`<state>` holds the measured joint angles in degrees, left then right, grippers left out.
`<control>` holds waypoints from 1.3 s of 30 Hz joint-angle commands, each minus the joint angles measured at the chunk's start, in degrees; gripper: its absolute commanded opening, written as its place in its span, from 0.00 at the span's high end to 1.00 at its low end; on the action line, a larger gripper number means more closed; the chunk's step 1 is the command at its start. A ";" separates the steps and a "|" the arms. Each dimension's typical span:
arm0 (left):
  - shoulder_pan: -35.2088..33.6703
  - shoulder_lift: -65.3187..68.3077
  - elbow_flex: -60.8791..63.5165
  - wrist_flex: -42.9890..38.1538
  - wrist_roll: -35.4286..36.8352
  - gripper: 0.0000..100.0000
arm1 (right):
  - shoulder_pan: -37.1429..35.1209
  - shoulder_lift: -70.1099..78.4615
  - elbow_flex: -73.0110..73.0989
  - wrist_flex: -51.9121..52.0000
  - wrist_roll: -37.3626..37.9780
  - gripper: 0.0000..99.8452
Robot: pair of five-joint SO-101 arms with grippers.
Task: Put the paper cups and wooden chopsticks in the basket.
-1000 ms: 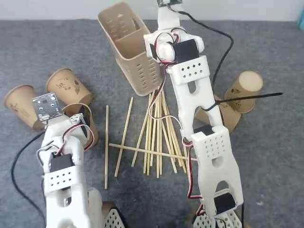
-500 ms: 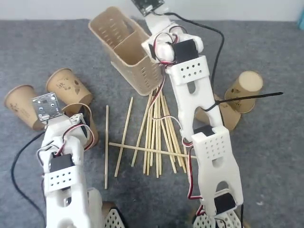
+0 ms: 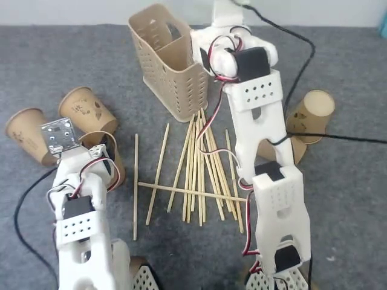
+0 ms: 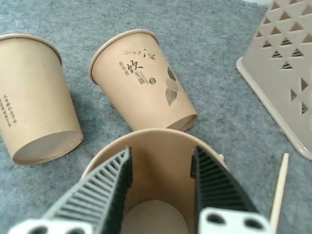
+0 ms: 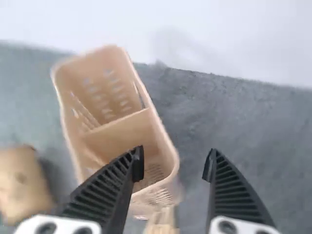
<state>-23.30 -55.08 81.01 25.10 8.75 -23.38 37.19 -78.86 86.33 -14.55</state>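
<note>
Five cups (image 3: 84, 109) lie on grey carpet (image 3: 338, 60), with a pale wall (image 5: 195, 29) behind. Three are by the left gripper (image 4: 161, 180) and two to the right, one half hidden behind the right arm (image 3: 260, 121). Chopsticks (image 3: 196, 175) fan out below the basket (image 3: 169, 66). Left fingers are parted at the nearest cup (image 4: 158, 158). The right gripper (image 5: 173, 168) is half open and empty beside the basket.

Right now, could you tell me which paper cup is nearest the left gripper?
The cup whose open mouth faces the left gripper; other cups lie farther off.
</note>
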 commanded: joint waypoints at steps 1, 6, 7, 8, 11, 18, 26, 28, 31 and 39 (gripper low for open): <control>0.18 2.29 0.31 -0.62 -0.79 0.80 | 0.57 -5.93 -0.44 5.85 -20.22 0.79; 0.18 2.20 0.31 -0.53 -0.79 0.80 | -1.36 -5.49 -0.35 10.24 -32.97 0.79; 0.00 2.20 0.31 -0.53 -0.79 0.80 | -1.63 -4.79 -0.35 10.24 -33.58 0.79; -0.09 2.20 0.31 -0.53 -0.79 0.80 | -1.80 -4.00 -0.35 10.15 -34.02 0.79; -0.09 2.11 0.31 -0.44 -0.79 0.80 | -1.71 -0.57 -0.35 8.75 -34.29 0.79; -0.09 2.20 0.31 -0.62 -0.79 0.80 | -2.24 5.49 -0.44 2.77 -33.32 0.79; 0.09 2.29 0.31 -0.70 -0.79 0.80 | -2.33 13.49 -0.62 3.12 -33.14 0.82; 0.09 2.29 0.31 -0.70 -0.79 0.80 | -1.27 14.46 -0.70 3.12 -29.80 0.93; 0.09 2.29 0.31 -0.70 -0.79 0.80 | -0.31 14.64 -0.70 3.56 -20.92 0.97; 0.18 2.29 0.31 -0.70 -0.79 0.80 | 6.02 12.97 -4.75 2.42 1.32 0.99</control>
<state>-23.30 -55.08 81.01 25.10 8.75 -21.01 52.92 -79.65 89.76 -17.80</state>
